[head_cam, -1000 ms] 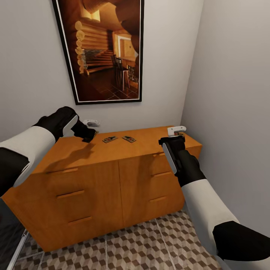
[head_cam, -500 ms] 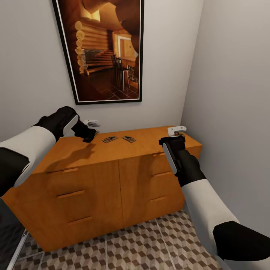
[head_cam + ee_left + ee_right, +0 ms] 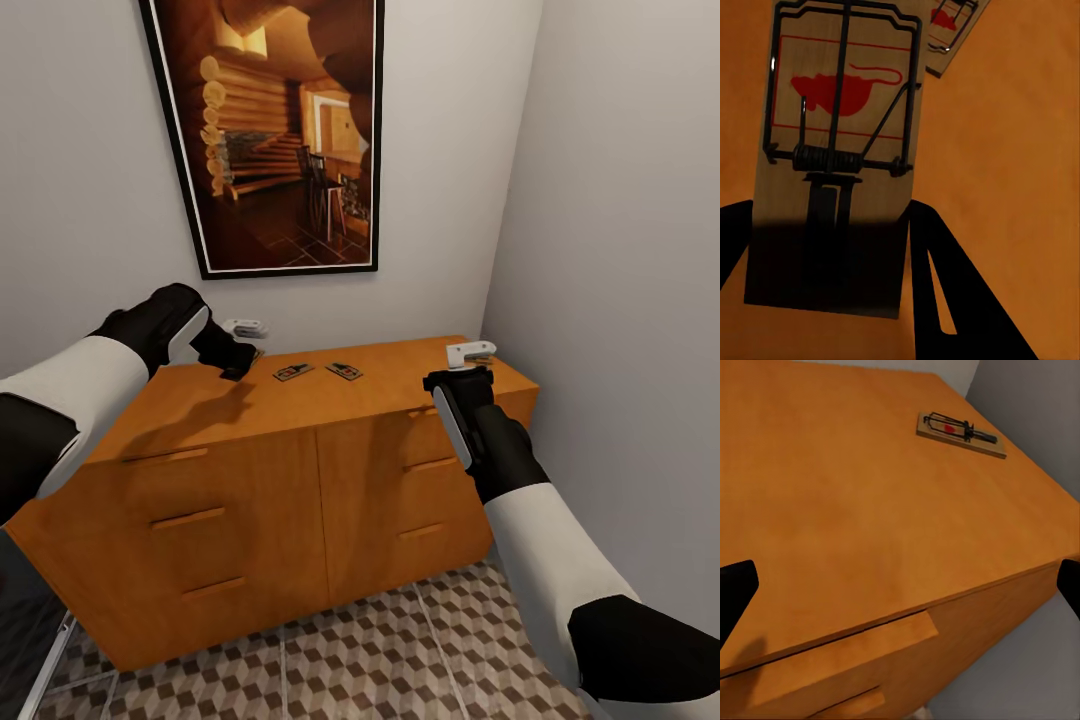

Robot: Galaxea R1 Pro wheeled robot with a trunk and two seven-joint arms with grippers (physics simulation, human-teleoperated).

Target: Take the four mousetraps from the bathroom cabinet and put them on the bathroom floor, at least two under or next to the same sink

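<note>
Standing before the orange-brown cabinet (image 3: 300, 440) in a corner of the bathroom, the robot has both arms raised over its flat top. Two mousetraps (image 3: 293, 372) lie side by side on that top near its rear edge, at about 12 o'clock from the robot, close together but apart. The left gripper (image 3: 238, 362) sits at about 10 o'clock, low over the rear left part of the top; from the left wrist camera a mousetrap (image 3: 840, 150) lies between its dark fingers (image 3: 952, 300) on the wood, with another trap's corner beyond it, but whether the fingers press on it I cannot tell. The right gripper (image 3: 470, 352) hovers at about 2 o'clock over the right end of the top, its fingers spread wide and holding nothing; its wrist camera shows one more trap (image 3: 961, 433) lying flat near the far corner. Below the cabinet front lies the cube-patterned bathroom floor (image 3: 380, 650). A framed picture (image 3: 270, 130) hangs on the wall above.
</note>
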